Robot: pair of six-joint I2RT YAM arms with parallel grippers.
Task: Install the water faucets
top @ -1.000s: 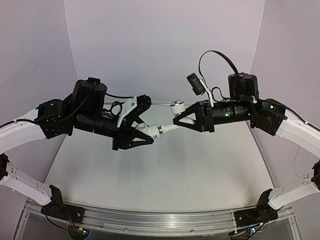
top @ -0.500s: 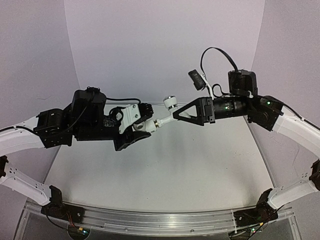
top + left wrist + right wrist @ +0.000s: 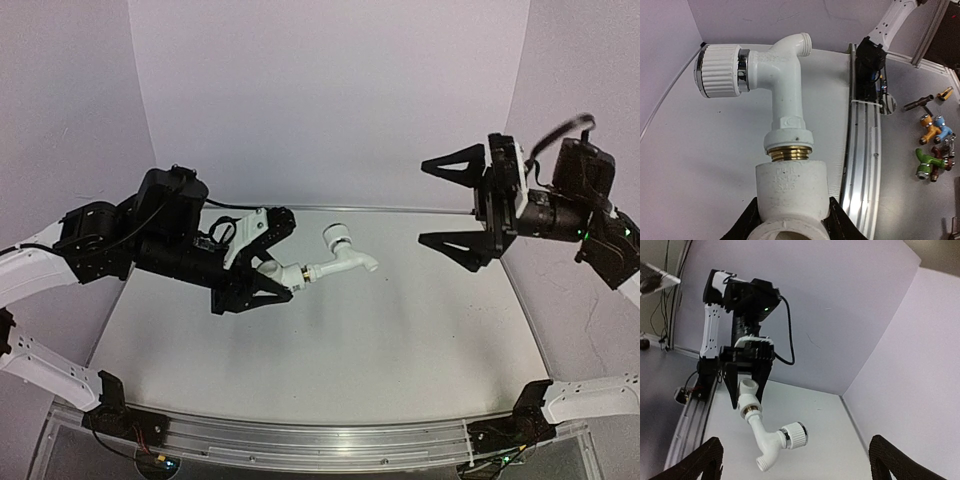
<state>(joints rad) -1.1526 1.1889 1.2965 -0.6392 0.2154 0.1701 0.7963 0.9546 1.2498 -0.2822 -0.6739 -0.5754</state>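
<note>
White plastic tap (image 3: 335, 262) sits threaded into the short fitting (image 3: 273, 271) pinched by the left tool (image 3: 280, 257) above the table (image 3: 400, 330), so the right tool (image 3: 424, 203), spread wide and well apart, should probably grip its body squarely to tighten.

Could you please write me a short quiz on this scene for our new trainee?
1. True or false: the right gripper is holding the tap.
2. What does the left gripper clamp? A) a cup B) the short white fitting C) nothing
3. Fill in: between the tap and the fitting shows a ring of ____-coloured thread.
Key: 1 false, it stands open, apart from the tap. 2 B. 3 brass.
</note>
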